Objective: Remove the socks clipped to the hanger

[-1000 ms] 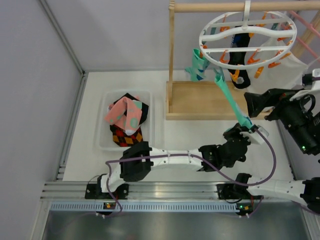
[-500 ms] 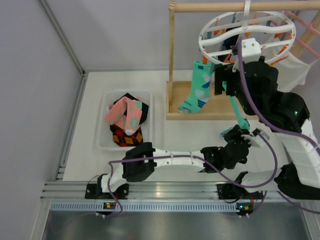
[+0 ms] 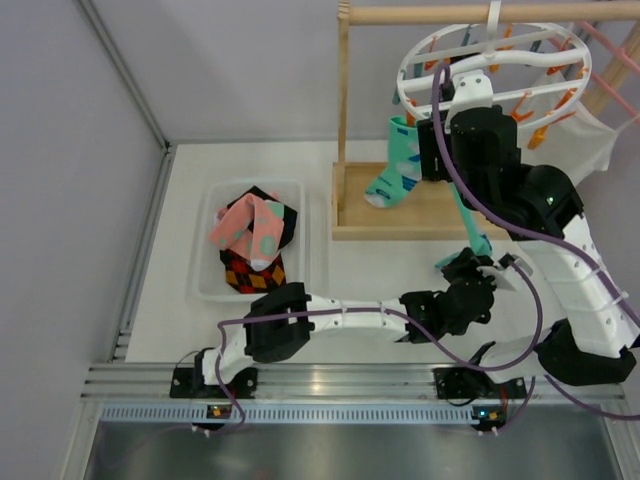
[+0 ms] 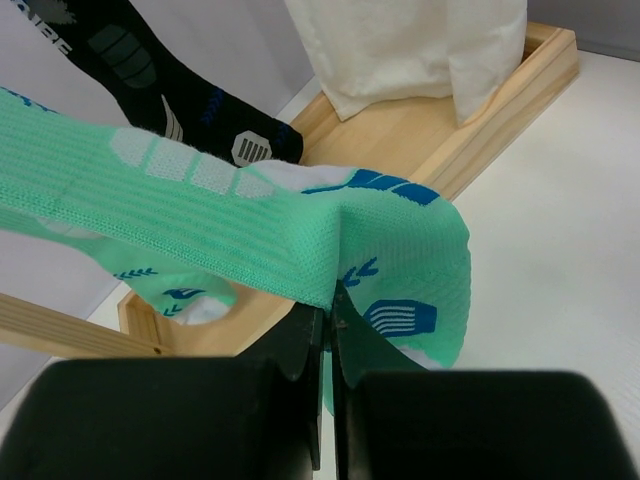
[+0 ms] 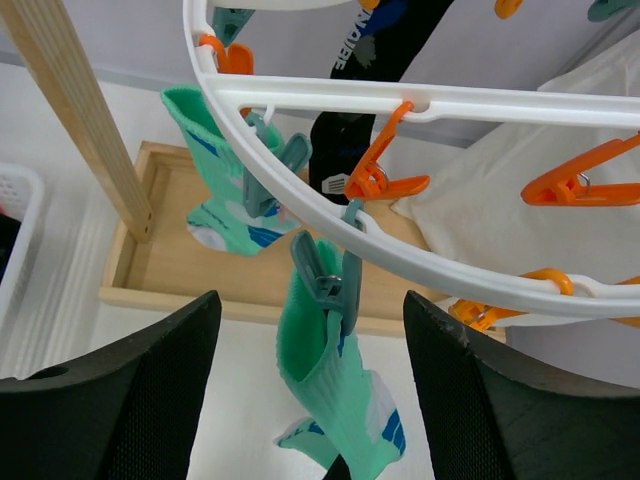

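Note:
The white ring hanger (image 3: pixel 497 62) hangs from the wooden rail, with orange and teal pegs. A mint-teal sock (image 5: pixel 335 400) hangs from a grey-teal peg (image 5: pixel 325 275) on the ring and stretches down (image 3: pixel 472 222) to my left gripper (image 3: pixel 470 270). The left gripper (image 4: pixel 330 300) is shut on that sock's lower part (image 4: pixel 250 230). My right gripper (image 5: pixel 312 300) is open, one finger on each side of the peg, and sits just under the ring (image 3: pixel 430 150). A second mint sock (image 3: pixel 395 172) and a black sock (image 5: pixel 345 150) also hang clipped.
A white bin (image 3: pixel 212 285) at the left holds pink dotted socks (image 3: pixel 250 228) and a black sock with red-orange diamonds (image 3: pixel 250 272). The wooden stand's tray base (image 3: pixel 400 210) lies under the hanger. A large white cloth (image 3: pixel 585 145) and a pink hanger (image 3: pixel 610 50) are at the right.
My right arm has swung up from the far right to the hanger and now brackets the peg. The second mint sock hangs lower than at first. The left gripper kept its hold.

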Robot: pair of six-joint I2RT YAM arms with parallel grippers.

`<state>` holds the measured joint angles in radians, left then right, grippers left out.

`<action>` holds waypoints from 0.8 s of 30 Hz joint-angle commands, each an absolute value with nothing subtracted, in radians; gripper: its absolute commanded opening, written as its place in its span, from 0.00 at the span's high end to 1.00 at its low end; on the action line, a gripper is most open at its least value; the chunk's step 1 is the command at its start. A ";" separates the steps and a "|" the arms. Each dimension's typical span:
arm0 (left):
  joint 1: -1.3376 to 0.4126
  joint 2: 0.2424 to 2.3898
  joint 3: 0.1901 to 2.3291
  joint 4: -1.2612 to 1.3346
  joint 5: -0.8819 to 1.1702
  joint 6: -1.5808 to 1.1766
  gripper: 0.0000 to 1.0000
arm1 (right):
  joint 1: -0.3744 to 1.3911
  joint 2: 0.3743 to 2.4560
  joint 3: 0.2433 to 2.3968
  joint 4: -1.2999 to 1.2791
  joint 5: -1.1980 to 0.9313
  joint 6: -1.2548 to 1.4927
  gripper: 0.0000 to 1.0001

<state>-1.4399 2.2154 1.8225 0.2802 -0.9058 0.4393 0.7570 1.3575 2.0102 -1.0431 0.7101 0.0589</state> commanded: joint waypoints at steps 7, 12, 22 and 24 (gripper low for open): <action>-1.462 2.186 1.816 0.305 -0.884 0.449 1.00 | 0.752 1.398 1.941 -0.919 0.828 0.020 0.41; -1.462 2.181 1.813 0.305 -0.879 0.436 1.00 | 0.759 1.371 1.841 -0.807 0.914 -0.023 0.44; -1.463 2.161 1.796 0.305 -0.861 0.411 1.00 | 0.764 1.361 1.746 -0.631 1.046 -0.086 0.49; -1.465 2.160 1.793 0.305 -0.859 0.410 1.00 | 0.764 1.359 1.736 -0.600 1.063 -0.097 0.51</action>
<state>-1.4345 2.2150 1.8076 0.2802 -0.8925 0.4107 0.7593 1.3781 1.7393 -0.7311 0.9829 -0.0589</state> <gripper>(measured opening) 0.023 0.495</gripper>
